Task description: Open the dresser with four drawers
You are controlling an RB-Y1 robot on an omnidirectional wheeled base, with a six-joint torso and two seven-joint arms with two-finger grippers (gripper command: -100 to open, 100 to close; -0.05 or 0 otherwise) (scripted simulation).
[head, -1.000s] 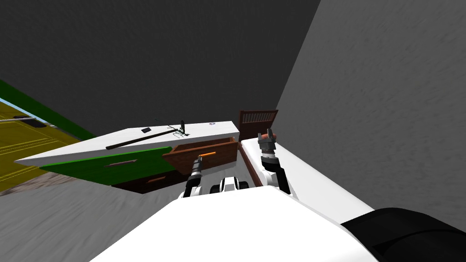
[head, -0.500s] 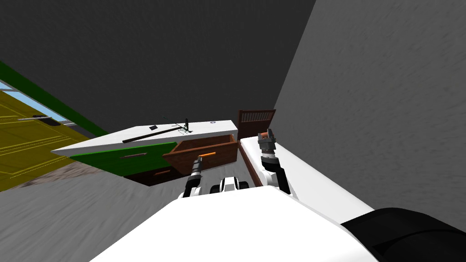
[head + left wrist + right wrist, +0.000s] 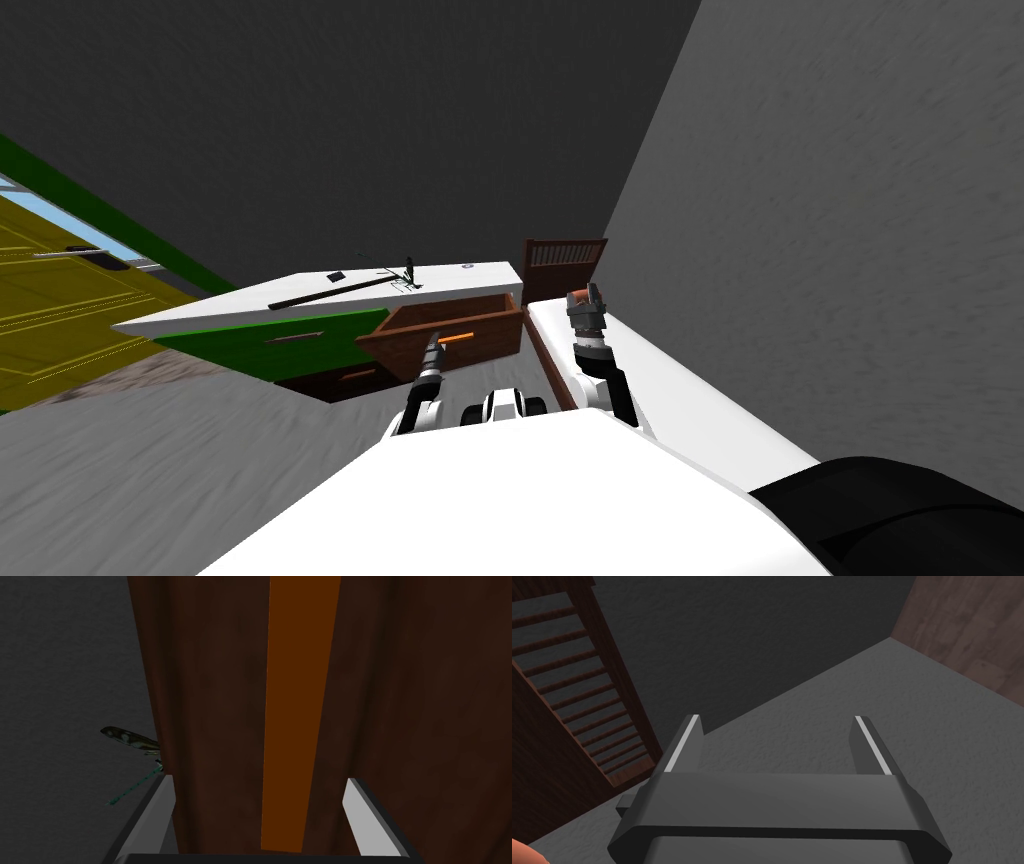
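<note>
White forearms [image 3: 410, 415], dark joints, light grey fingers [image 3: 687, 743], dark boxy right hand [image 3: 777, 720]

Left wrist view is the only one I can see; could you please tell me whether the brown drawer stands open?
Observer: Yes, in the head view the brown drawer juts out beyond the green drawer front beside it.
Operator: Thank you. Where is the other arm?
Observer: The right claw, open, hangs over a white surface right of the drawer.
Operator: Is anything on the dresser?
Observer: A long dark rod lies on its white top.
</note>
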